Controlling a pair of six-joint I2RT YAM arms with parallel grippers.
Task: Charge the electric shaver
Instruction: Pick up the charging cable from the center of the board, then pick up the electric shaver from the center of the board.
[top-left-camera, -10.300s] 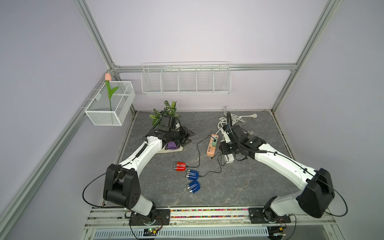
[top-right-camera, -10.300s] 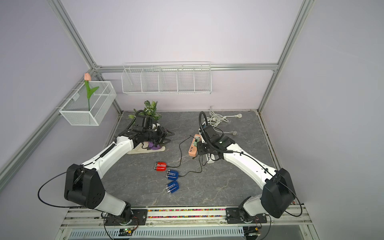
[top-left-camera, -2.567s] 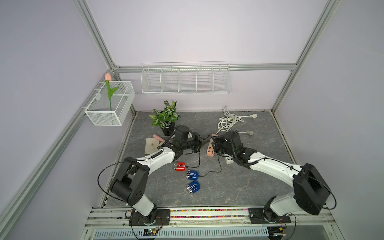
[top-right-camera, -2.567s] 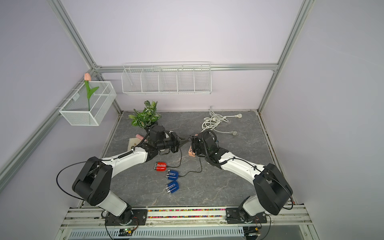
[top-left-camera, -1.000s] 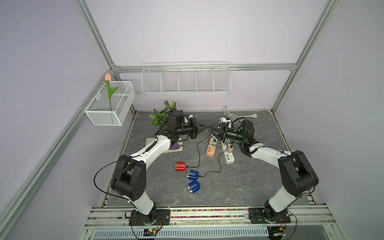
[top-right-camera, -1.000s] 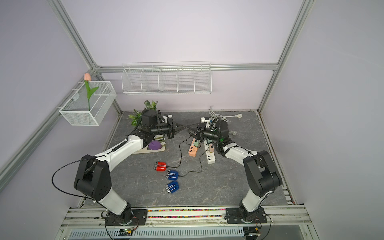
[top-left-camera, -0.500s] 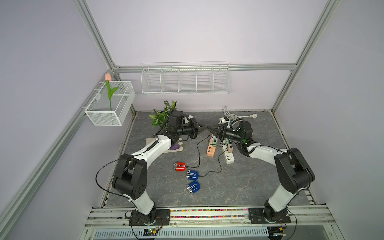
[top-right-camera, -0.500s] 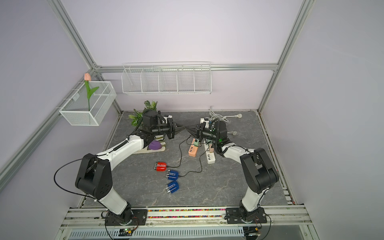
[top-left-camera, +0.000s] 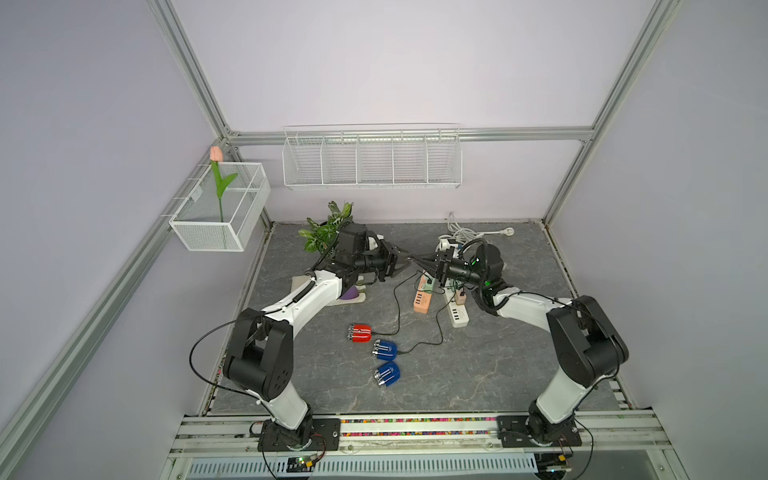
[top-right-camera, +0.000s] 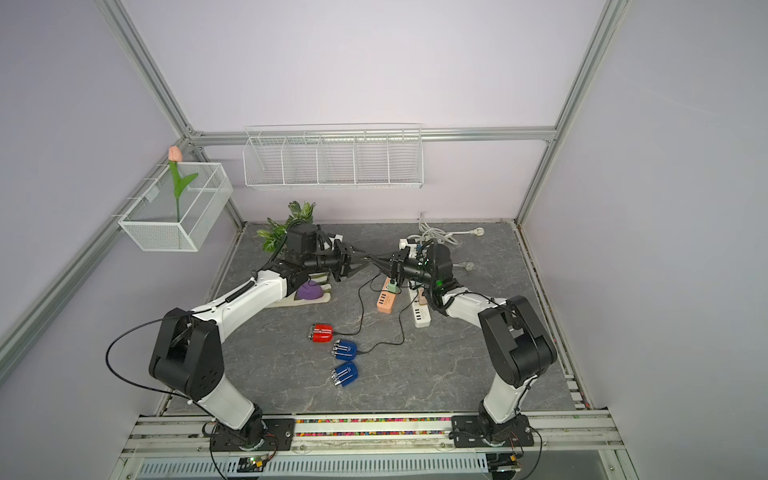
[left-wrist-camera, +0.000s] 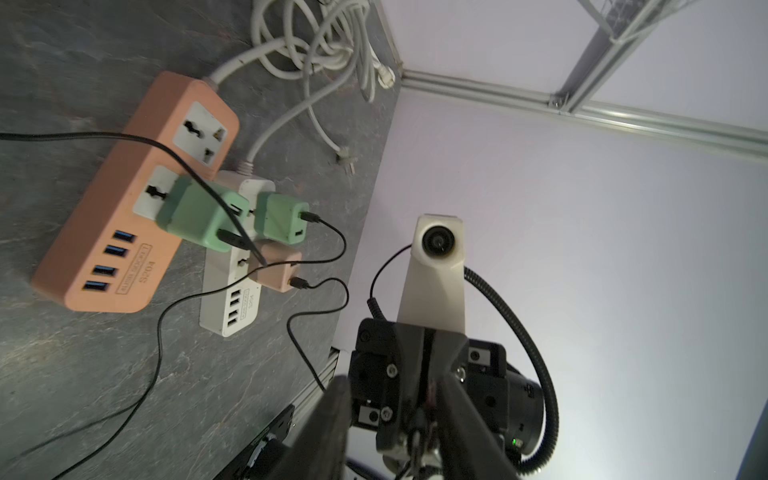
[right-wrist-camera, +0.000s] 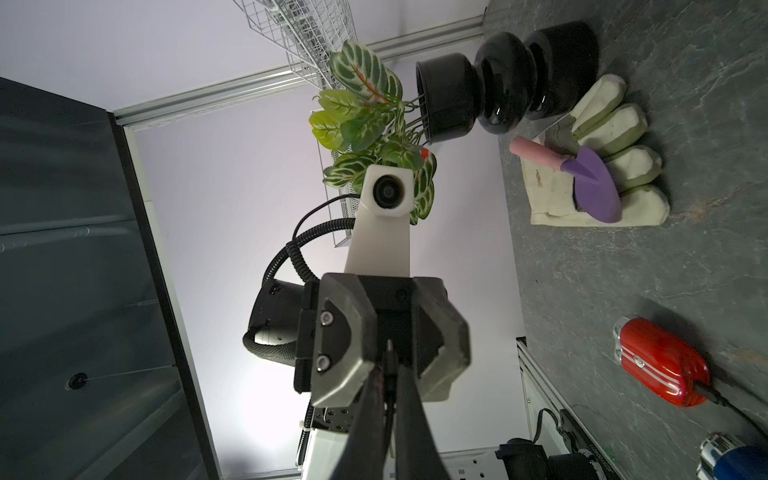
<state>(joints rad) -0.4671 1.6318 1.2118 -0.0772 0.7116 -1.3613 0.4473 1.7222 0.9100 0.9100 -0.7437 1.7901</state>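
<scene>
3 shavers (top-left-camera: 360, 333) (top-left-camera: 386, 349) (top-left-camera: 387, 373), 3 plug adapters (left-wrist-camera: 199, 222) (left-wrist-camera: 282, 218) (left-wrist-camera: 276, 270), 2 wire baskets (top-left-camera: 208, 237) (top-left-camera: 372, 168)

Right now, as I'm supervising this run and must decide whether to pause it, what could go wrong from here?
1. The right tool pinches only the thin end of a black cable while the left tool is open, so it could slip out.
2. Both tools sit tip to tip in midair; a small misjudged move could knock them together.
3. A slack cord drapes over the green adapter; tugging may snag it.
</scene>
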